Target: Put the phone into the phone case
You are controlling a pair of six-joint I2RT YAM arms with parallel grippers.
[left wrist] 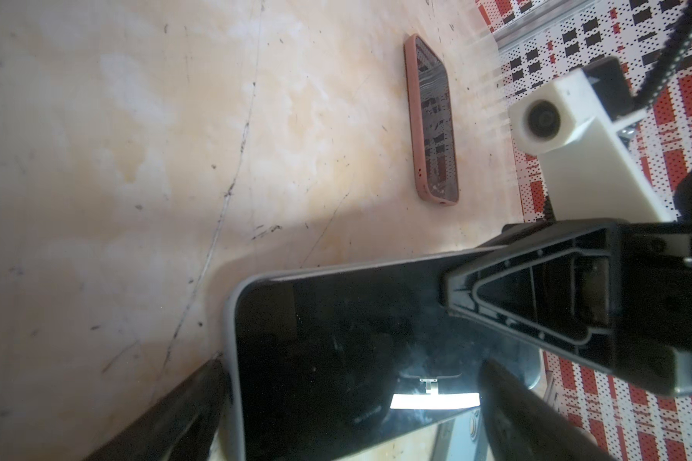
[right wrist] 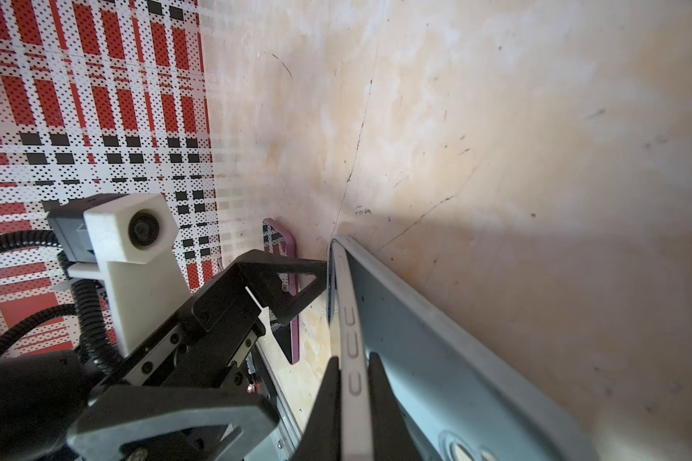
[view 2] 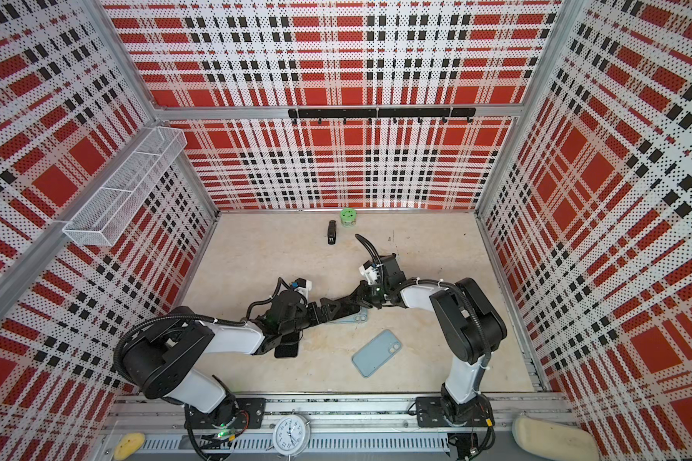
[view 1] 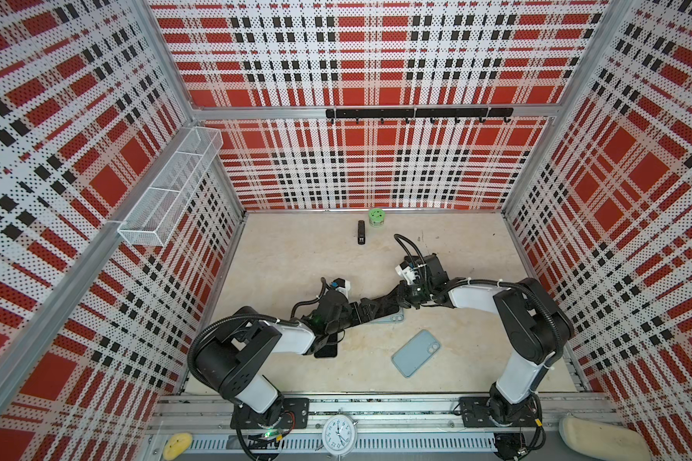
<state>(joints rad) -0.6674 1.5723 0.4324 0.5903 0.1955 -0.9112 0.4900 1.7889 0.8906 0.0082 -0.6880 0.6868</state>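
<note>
The phone shows a black screen inside the pale blue-grey rim of the phone case, held tilted just above the table's middle. In a top view the screen shows above the case's back with its camera holes. My right gripper is shut across the case's long edge, beside the button covers. My left gripper is open, one finger on each side of the phone's width. Both grippers meet there in both top views. How fully the phone sits in the case is unclear.
A second pale blue phone-shaped slab lies back up nearer the front. A pink-cased phone lies partly under the left arm. A black stapler and a green tub stand at the back wall.
</note>
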